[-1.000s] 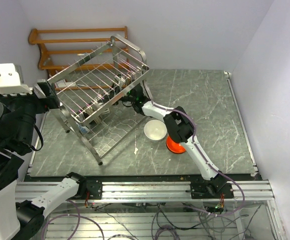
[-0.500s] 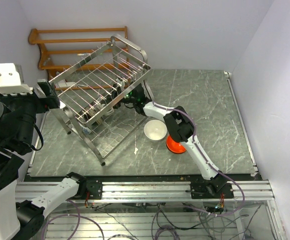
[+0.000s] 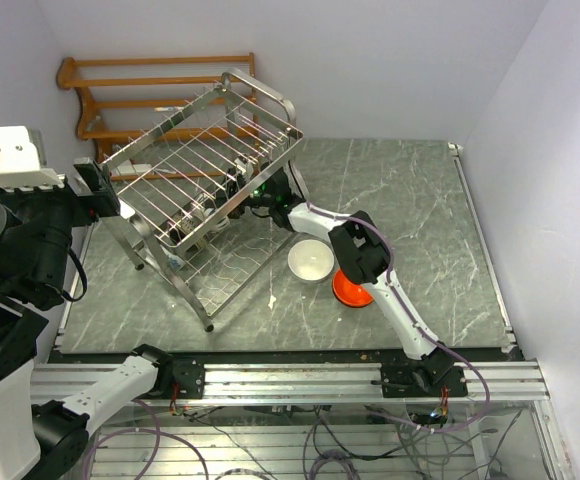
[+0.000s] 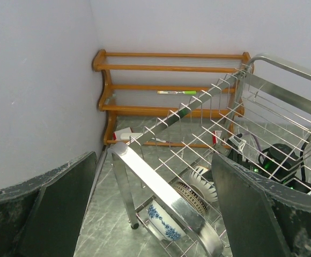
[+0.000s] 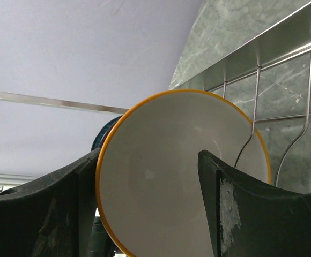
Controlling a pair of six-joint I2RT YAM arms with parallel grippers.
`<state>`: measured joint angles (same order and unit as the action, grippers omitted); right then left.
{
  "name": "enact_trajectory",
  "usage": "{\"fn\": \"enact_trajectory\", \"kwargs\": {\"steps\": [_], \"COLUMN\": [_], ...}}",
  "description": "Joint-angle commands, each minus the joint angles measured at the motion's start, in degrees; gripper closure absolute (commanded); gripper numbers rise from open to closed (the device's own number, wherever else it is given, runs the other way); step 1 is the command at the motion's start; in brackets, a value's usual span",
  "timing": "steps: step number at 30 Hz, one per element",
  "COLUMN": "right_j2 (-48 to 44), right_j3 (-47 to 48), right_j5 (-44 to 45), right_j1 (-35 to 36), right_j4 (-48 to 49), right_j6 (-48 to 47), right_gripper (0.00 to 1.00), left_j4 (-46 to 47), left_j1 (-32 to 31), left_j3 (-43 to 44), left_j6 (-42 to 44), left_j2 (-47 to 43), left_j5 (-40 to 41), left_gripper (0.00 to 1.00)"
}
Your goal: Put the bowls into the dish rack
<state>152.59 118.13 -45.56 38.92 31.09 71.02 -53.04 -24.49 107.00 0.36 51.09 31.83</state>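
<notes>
My right gripper (image 5: 147,155) has opened around a yellow-rimmed bowl (image 5: 171,182): white inside, one finger on each side of it, on edge with the open side facing the wrist camera. Just past the gripper and touching the bowl's far-right edge are wires of the dish rack (image 3: 275,100), with a flat silver bar right above them. I can't tell if the bowl is seated in a slot. From the top view the rack sits tilted, and the right gripper reaches in at its right end under the upper tier. Back along that arm, well behind the gripper, the white bowl (image 3: 311,260) sits on the table (image 3: 420,220) just beside the forearm. The orange-red bowl (image 3: 350,292) is next to it, partly under the arm. My left gripper (image 4: 154,158) is spread wide, and a rack frame tube runs beyond the fingers. I see no contact with either finger. Below and just ahead of this gripper, the blue-and-white bowl (image 4: 163,229) stands on edge in the rack's lower tier. Well beyond it, the wooden rack (image 4: 169,54) is against the wall.
</notes>
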Motion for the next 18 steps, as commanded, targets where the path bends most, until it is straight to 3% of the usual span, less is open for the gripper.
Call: {"fn": "enact_trajectory", "kwargs": {"steps": [1,7,8,9,10,18], "right_j2": [-5.9,-10.5,-11.7,-12.7,-13.4,-15.9], "right_j3": [0.0,-2.9,-3.9,-4.8,-5.4,-8.1], "right_j5": [1.7,5.7,7.3,8.7,9.6,14.1], "right_j1": [-2.5,-2.4,-2.4,-2.3,-2.3,-2.1], "right_j4": [-2.6,-4.3,-5.2,-6.0,-6.7,-10.1], "right_j6": [-4.3,-8.4,-9.7,-10.7,-11.6,-13.8], "right_gripper": [0.31,0.27,0.21,0.05,0.01,0.0], "left_j4": [0.9,0.4,0.4,0.2,0.2,-0.1], "left_j1": [-0.3,-0.3,-0.3,-0.3,-0.3,-0.3], "left_j3": [1.4,1.8,1.9,2.1,2.1,2.4], "left_j6": [-1.2,-1.7,-1.6,-1.6,-1.6,-0.9], "left_j2": [0.0,-0.1,-0.1,-0.1,-0.1,-0.1], "left_j5": [0.3,0.2,0.2,0.2,0.2,0.2], "left_gripper": [0.01,0.01,0.01,0.01,0.01,0.01]}}
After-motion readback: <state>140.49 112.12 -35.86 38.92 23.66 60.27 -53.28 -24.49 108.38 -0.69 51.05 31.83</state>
